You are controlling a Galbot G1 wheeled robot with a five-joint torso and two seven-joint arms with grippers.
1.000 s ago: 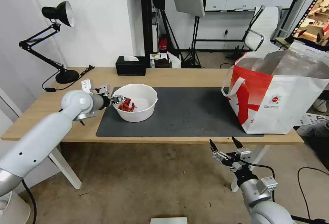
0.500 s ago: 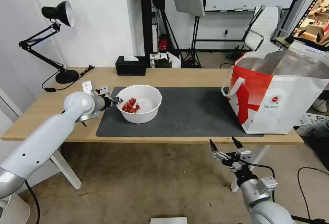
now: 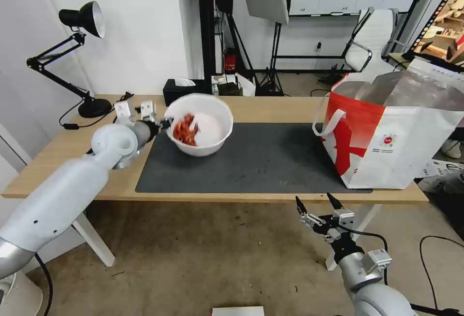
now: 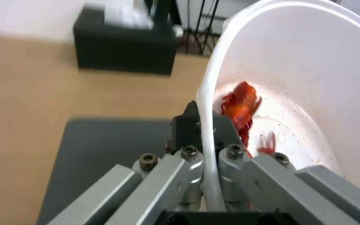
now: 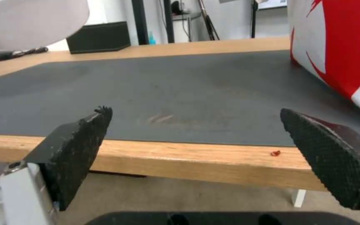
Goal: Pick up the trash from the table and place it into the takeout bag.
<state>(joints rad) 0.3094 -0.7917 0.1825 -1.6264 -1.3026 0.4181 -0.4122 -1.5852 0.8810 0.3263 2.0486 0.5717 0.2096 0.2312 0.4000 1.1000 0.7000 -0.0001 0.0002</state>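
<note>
The white round bowl (image 3: 205,125) with red scraps (image 3: 183,130) hangs tilted above the left end of the dark grey mat (image 3: 261,156) on the table (image 3: 58,161). My left gripper (image 3: 165,123) is shut on the bowl's left rim; in the left wrist view the rim (image 4: 207,125) runs between its fingers, with the red scraps (image 4: 240,109) just inside. The red-and-white takeout bag (image 3: 391,132) stands open at the table's right end. My right gripper (image 3: 316,205) is open in front of the table's front edge, empty, with its fingertips (image 5: 84,134) wide apart.
A black tissue box (image 3: 183,93) sits at the table's back edge behind the bowl. A black desk lamp (image 3: 82,55) stands at the back left corner. A tiny red scrap (image 5: 275,153) lies on the table's front edge near the bag.
My left gripper has lifted the bowl off the mat, raising it and carrying it slightly right, and the bowl now tilts with its opening toward me. The right arm has not moved.
</note>
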